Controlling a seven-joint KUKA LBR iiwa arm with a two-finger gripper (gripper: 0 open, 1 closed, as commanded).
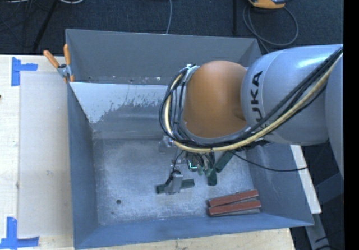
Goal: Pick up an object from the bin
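1. Tool: gripper, low over the floor of the bin, under the arm's orange cover. Whether released or clenched: cannot tell.
2. Nearest: small dark grey piece, just at the gripper's 7 o'clock. Probably light and stiff, irregular; take across its narrowest part.
3. Also: two red-brown flat bars, at 4 o'clock, side by side. Likely rigid; grip across the width, mid-length.

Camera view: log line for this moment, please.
tool down near bin floor | two reddish-brown bars at lower wall, apart from tool
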